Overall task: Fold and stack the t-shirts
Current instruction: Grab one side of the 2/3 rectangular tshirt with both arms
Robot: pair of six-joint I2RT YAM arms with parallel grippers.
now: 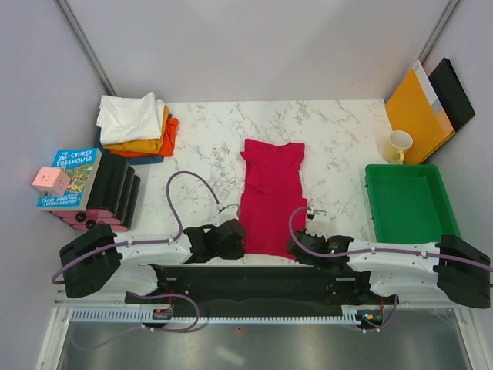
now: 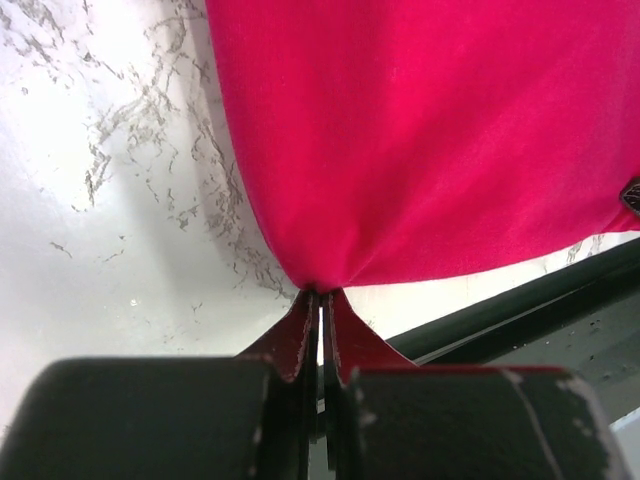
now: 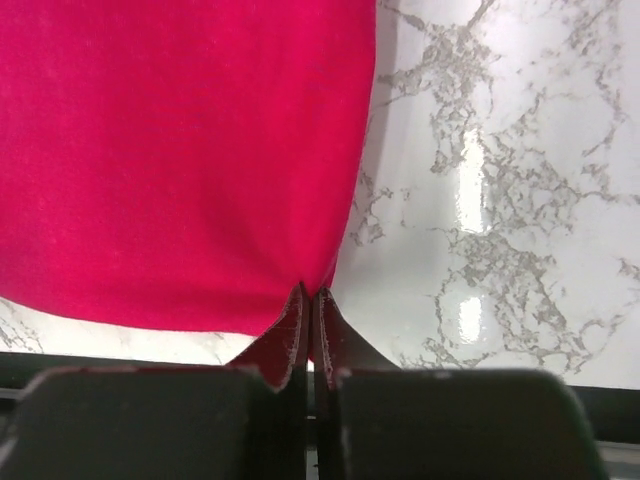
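You've got the red shirt (image 1: 271,193) lying flat mid-table (image 1: 339,131), long axis running away from the arms. Left gripper (image 2: 320,300) is clenched on its near-left corner, with cloth bunched at the tips. Right gripper (image 3: 308,295) is clenched on the near-right corner. The other shirts sit in a stack (image 1: 139,127) at far left, well apart.

Both arms fold inward and low, left gripper (image 1: 240,233) at 7 o'clock and right gripper (image 1: 302,237) at 5 o'clock, jaws pinched tight on the red t-shirt's (image 1: 271,189) near corners.
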